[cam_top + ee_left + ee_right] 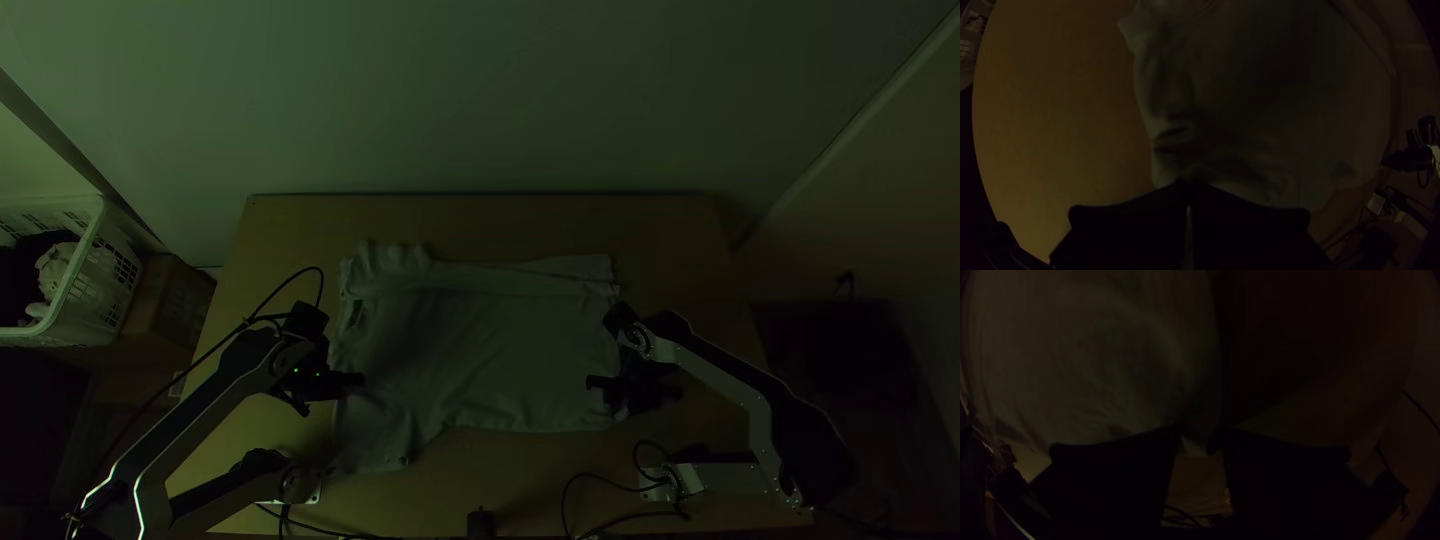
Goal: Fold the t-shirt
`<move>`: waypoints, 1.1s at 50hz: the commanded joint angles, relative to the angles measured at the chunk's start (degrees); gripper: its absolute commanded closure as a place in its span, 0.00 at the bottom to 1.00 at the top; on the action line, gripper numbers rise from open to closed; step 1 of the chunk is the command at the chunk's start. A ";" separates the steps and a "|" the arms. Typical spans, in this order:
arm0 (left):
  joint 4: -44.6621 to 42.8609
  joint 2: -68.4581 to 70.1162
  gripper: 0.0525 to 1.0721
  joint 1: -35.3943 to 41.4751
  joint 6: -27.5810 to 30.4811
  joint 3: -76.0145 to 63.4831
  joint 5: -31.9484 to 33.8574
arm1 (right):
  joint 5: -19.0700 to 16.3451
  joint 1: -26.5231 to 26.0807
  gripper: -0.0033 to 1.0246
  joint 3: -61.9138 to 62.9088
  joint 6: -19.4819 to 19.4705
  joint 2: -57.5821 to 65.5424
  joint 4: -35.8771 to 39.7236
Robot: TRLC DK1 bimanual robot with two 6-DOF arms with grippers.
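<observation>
On the light wooden table (480, 222) I see pale, wrinkled cloth t-shirt (490, 345) at centre, black left gripper (360, 380) pressed together at left, black right gripper (597, 388) parted at right.

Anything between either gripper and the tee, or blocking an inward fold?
Nothing visible. The left gripper is at one side edge of the t-shirt, the right gripper at the opposite one, and I see no object on the cloth between them. An inward fold looks unobstructed, though the dim light could hide something small.
</observation>
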State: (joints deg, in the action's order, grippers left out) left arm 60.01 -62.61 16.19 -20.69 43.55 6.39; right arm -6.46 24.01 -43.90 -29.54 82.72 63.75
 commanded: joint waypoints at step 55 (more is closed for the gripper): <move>0.46 -16.58 0.97 -15.57 8.56 24.92 3.10 | 10.24 -9.68 0.97 -28.96 2.03 6.32 2.61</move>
State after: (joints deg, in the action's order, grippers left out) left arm 60.23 -76.51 1.15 -12.97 65.36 9.30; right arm 2.66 15.27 -70.02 -28.34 86.28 66.67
